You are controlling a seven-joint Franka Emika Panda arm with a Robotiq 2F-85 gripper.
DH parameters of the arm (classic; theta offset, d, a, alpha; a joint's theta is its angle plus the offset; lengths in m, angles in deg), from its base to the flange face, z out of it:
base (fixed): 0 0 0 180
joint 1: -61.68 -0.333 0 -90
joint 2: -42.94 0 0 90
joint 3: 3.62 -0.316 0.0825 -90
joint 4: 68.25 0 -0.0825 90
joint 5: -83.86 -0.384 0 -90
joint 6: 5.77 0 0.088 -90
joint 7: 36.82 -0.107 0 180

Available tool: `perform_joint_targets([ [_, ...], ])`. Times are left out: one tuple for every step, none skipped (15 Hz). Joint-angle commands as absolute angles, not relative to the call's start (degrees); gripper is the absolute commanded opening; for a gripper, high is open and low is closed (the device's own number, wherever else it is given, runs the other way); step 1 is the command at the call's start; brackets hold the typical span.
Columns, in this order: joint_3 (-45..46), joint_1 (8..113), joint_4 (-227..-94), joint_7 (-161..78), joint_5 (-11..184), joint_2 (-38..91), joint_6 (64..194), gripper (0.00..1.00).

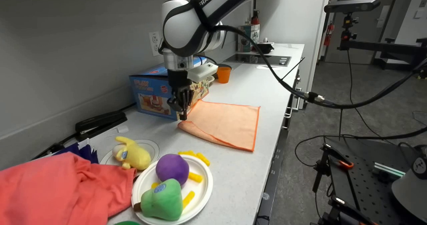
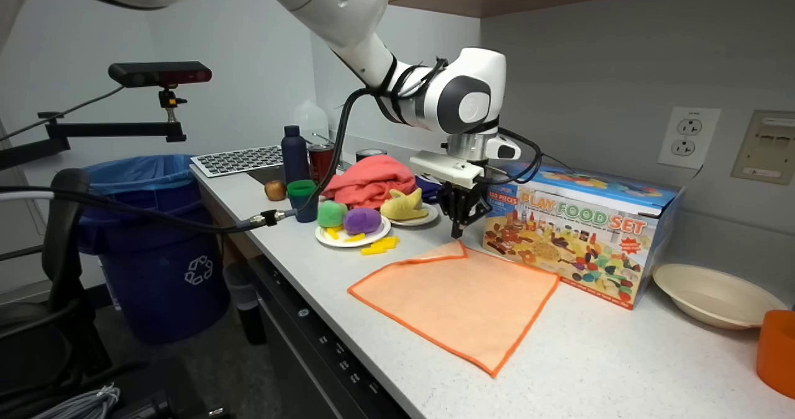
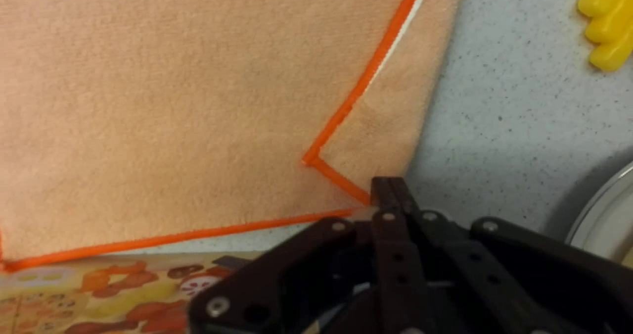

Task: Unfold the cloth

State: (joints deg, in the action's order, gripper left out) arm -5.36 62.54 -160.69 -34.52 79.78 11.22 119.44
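The cloth [image 1: 227, 121] is peach with an orange hem. It lies mostly flat on the counter in both exterior views [image 2: 466, 307]. A narrow strip along one side is folded over onto it [image 3: 385, 126], with a hem corner lying on top. My gripper [image 1: 183, 116] points down at the box-side end of this fold, and it also shows in an exterior view [image 2: 458, 229]. In the wrist view the fingertips [image 3: 389, 183] are together, and no cloth shows between them. They appear just above the cloth's edge; whether they touch it is unclear. The fingers hide that cloth end.
A play food box [image 2: 571, 239] stands close beside the gripper and cloth. A white plate [image 1: 203, 198] with plush toys and yellow pieces [image 3: 610, 22] lies beyond the folded side. A red cloth [image 1: 66, 188], a beige bowl [image 2: 714, 295] and an orange cup [image 1: 223, 75] are also on the counter.
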Motion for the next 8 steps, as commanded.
perform_joint_targets([
  [-4.91,61.88,-159.54,-31.97,82.86,11.59,116.66,0.0],
  [-4.65,61.74,-159.8,-32.18,83.72,11.69,116.68,0.0],
  [-4.27,61.56,-160.34,-33.1,84.54,11.91,117.18,0.0],
  [-3.94,61.38,-160.8,-33.58,85.44,12.14,117.96,0.26],
  [-4.92,62.12,-160.43,-33.38,83.55,11.39,118.32,0.28],
  [-4.86,62.15,-160.48,-33.4,83.69,11.38,118.32,0.09],
  [-4.87,62.16,-160.54,-33.4,83.69,11.35,118.32,0.18],
  [-4.88,62.15,-160.58,-33.41,83.69,11.33,118.33,0.25],
])
